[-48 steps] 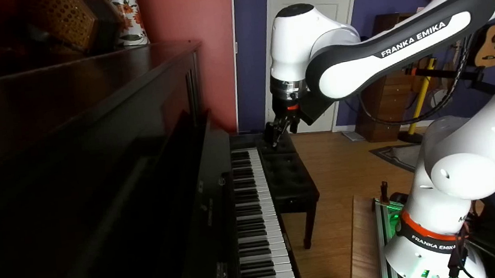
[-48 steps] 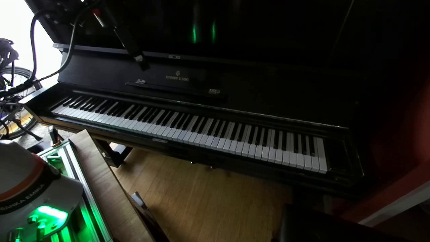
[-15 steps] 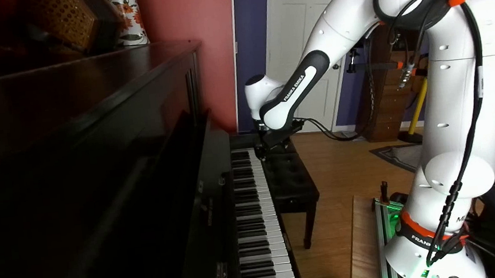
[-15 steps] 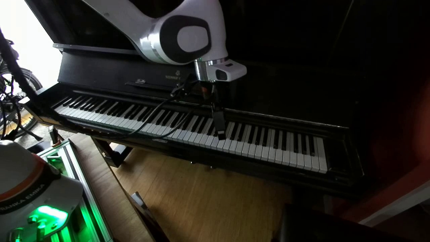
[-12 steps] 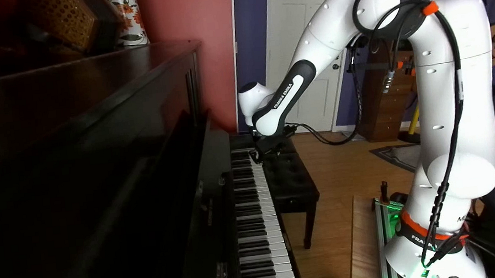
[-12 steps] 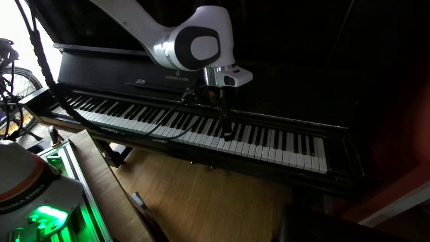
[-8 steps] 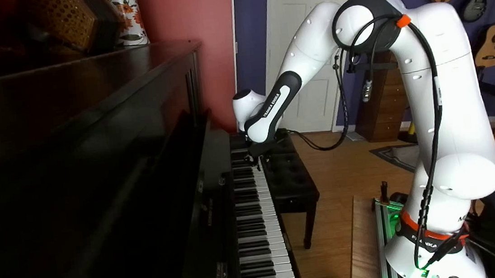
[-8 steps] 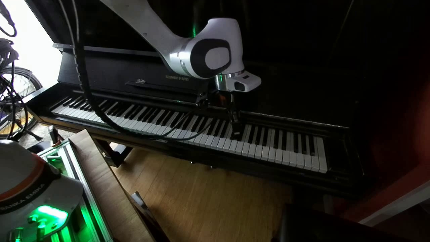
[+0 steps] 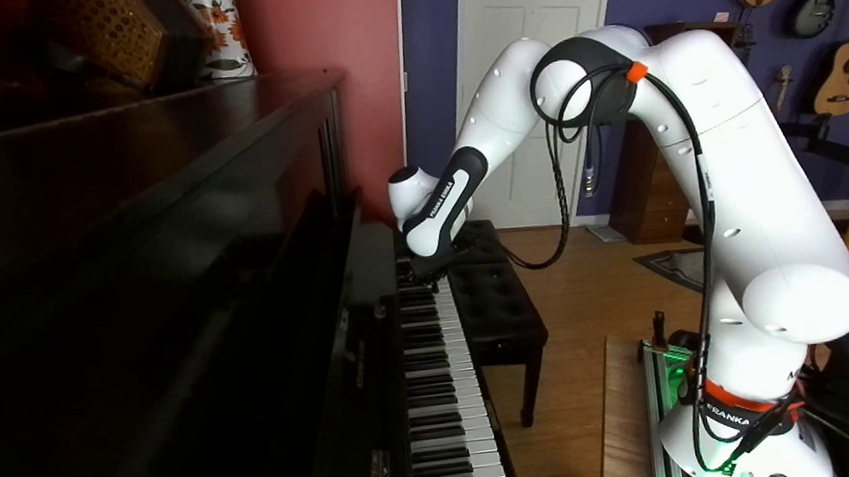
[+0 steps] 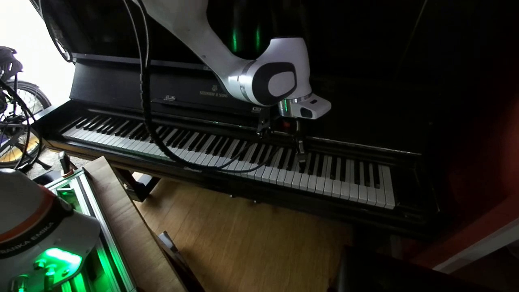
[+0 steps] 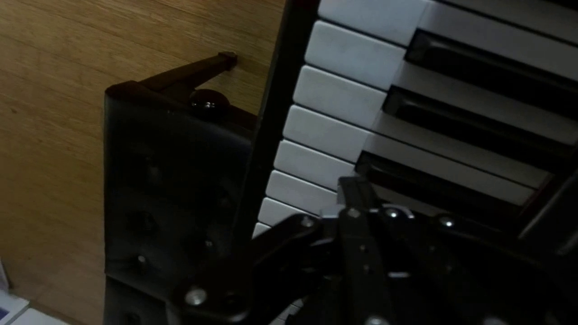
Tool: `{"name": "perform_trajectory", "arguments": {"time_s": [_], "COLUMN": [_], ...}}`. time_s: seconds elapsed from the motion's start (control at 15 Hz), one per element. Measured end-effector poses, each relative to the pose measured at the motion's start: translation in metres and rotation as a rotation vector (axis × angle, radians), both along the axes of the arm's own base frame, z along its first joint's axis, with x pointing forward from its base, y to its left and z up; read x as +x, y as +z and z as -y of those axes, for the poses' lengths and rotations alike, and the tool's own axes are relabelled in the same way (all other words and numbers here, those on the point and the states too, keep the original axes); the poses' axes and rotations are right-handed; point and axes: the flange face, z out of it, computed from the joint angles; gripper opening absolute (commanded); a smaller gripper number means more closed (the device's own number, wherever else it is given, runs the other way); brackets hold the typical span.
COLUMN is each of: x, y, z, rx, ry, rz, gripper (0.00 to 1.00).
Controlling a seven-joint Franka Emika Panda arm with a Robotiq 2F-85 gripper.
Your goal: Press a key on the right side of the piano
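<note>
Wooden floor (image 11: 58, 135) is showing well below the gripper (image 11: 355, 187) | piano (image 11: 406, 108) is lying directly under its jaws, contact unclear | you're holding them together, likely forming one slim pusher

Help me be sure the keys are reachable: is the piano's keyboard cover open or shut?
Open. In both exterior views the white keys lie exposed, and the lettered cover stands raised behind them.

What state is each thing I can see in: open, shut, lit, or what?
Piano: open, keys showing
Fingers: shut, over the keys; contact unclear
Arm: bent
Base light: lit green
Bench: standing upright
Door: looks shut
Guitars: hung up
</note>
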Motion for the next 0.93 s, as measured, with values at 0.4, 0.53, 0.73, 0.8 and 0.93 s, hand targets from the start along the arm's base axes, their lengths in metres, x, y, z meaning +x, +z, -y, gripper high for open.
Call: {"name": "perform_trajectory", "arguments": {"time_s": [0.4, 0.53, 0.73, 0.8, 0.93], "x": [0.015, 0.018, 0.021, 0.022, 0.023], "y": [-0.010, -0.013, -0.018, -0.019, -0.021], "z": [0.009, 0.011, 0.012, 0.012, 0.013], "rx": [-0.010, -0.005, 0.004, 0.007, 0.010], "ry": [-0.019, -0.024, -0.030, -0.031, -0.032], "rz": [0.015, 0.017, 0.019, 0.019, 0.020], "gripper": [0.00, 0.00, 0.00, 0.00, 0.00]}}
